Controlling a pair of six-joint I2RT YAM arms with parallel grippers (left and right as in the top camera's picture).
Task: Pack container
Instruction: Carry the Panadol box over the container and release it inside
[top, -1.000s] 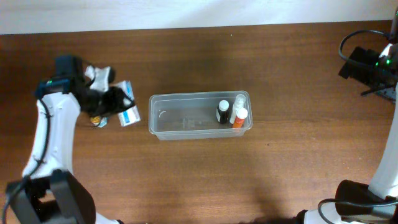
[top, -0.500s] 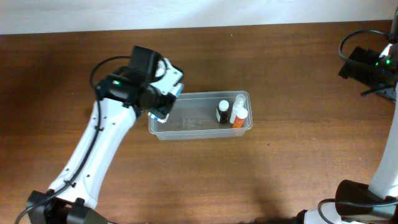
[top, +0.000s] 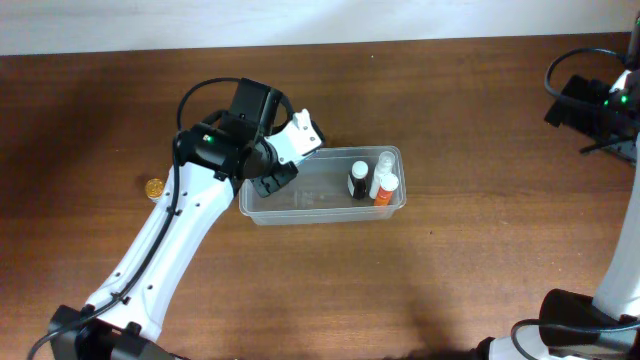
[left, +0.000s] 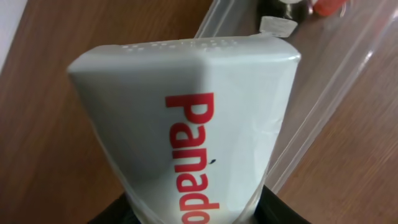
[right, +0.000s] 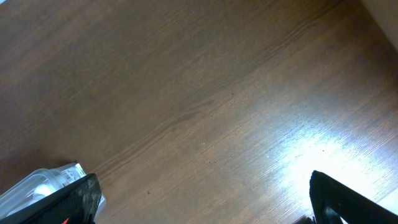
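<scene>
One small gold round object (top: 153, 186) at far left on the wooden table (top: 450, 280), well apart from all else, bare wood around it. Toward the middle, left gripper (top: 283, 160) clamped on a white Panadol box (left: 186, 124), tilted over the back-left rim of the clear container (top: 300, 195), open floor at that end and mid-tub, with a dark bottle (top: 358, 180), a clear bottle (top: 385, 163) and a white-capped orange bottle (top: 385, 188) crowded against the right end wall. At far right, right gripper (right: 202, 186) near the table's edge, fingers spread wide on nothing, well apart from the container.
</scene>
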